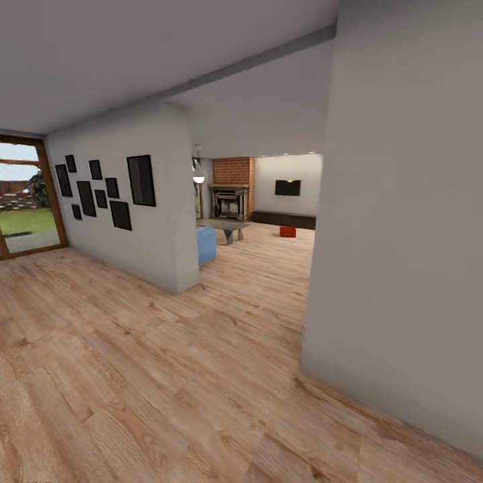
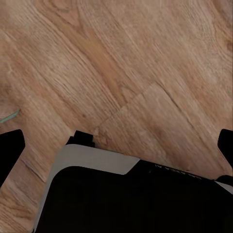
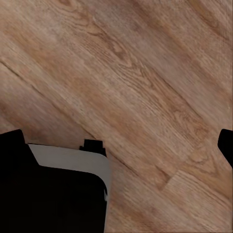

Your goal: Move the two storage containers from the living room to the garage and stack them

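Both jaws stand spread wide over wood flooring (image 2: pixel 145 58); one storage container (image 1: pixel 288 231) sits far ahead.

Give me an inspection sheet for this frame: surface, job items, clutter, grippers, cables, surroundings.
Surface: light wood plank floor, bare around the robot.
Job's things: one orange-red storage container on the floor far ahead in the living room, in front of the low dark TV unit; a second one not made out.
Clutter: nothing seen nearby.
Grippers: left gripper and right gripper point down at the floor, fingertips spread wide at the frame edges, nothing between them.
Cables: nothing seen.
Surroundings: white wall close on the right; partition wall with black picture frames; brick fireplace, wall TV, coffee table, blue sofa, glass door to garden.
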### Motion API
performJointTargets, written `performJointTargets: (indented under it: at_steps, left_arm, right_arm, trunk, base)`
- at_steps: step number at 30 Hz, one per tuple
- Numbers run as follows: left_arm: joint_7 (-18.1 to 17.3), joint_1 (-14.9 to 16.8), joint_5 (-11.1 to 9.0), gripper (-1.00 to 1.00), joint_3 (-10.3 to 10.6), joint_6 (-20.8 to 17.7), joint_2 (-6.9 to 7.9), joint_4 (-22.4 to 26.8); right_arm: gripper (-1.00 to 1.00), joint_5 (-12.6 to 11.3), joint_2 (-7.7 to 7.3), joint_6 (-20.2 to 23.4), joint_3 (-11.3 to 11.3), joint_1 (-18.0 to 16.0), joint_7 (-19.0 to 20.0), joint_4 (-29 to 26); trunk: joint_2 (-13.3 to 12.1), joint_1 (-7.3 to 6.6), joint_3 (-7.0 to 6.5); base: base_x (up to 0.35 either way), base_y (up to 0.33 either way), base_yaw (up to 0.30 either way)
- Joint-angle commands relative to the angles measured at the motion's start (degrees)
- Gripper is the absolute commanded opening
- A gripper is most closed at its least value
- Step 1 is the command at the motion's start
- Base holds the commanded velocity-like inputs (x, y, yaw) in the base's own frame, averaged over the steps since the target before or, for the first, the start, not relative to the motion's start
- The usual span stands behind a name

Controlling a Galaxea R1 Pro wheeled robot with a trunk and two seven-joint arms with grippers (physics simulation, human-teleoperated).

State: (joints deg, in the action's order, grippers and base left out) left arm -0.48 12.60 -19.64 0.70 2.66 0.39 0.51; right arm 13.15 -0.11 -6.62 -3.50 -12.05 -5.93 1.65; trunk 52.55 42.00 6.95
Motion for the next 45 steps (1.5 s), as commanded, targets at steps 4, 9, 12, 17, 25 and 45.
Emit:
performJointTargets:
  at_steps: [4, 9, 12, 17, 25, 45]
  left_arm:
    - [0.0, 0.1, -0.3, 1.0, 0.1, 0.1, 0.04, -0.1]
    - [0.0, 0.1, -0.3, 1.0, 0.1, 0.1, 0.05, -0.1]
    - [0.0, 0.1, -0.3, 1.0, 0.1, 0.1, 0.05, -0.1]
    - [0.0, 0.1, -0.3, 1.0, 0.1, 0.1, 0.05, -0.1]
    - [0.0, 0.1, -0.3, 1.0, 0.1, 0.1, 0.08, -0.1]
    - [-0.1, 0.1, -0.3, 1.0, 0.1, -0.3, 0.14, -0.1]
  right_arm:
    - [1.0, 0.6, 0.02, -0.3, -0.4, -0.1, -0.2, 0.2]
    - [1.0, 0.6, -0.01, -0.4, -0.5, -0.1, -0.2, 0.2]
    - [1.0, 0.5, 0.05, -0.3, -0.5, -0.1, -0.3, 0.2]
    - [1.0, 1.0, 0.1, -0.3, -0.3, -0.1, -0.7, 0.1]
    - [1.0, 1.3, 0.17, -0.3, -0.1, -0.1, -0.8, 0.1]
    - [1.0, 0.8, -0.03, -0.2, -0.1, -0.1, -0.4, 0.2]
  trunk:
    - [0.1, 0.04, 0.08]
    - [0.1, 0.04, 0.08]
    - [0.1, 0.04, 0.08]
    - [0.1, 0.04, 0.08]
    - [0.1, 0.04, 0.08]
    - [0.1, 0.04, 0.08]
  base:
    - [0.322, 0.0, 0.282]
    - [0.322, 0.0, 0.165]
    - [0.322, 0.0, 0.038]
    - [0.322, 0.0, 0.011]
    - [0.322, 0.0, 0.001]
    - [0.322, 0.0, 0.123]
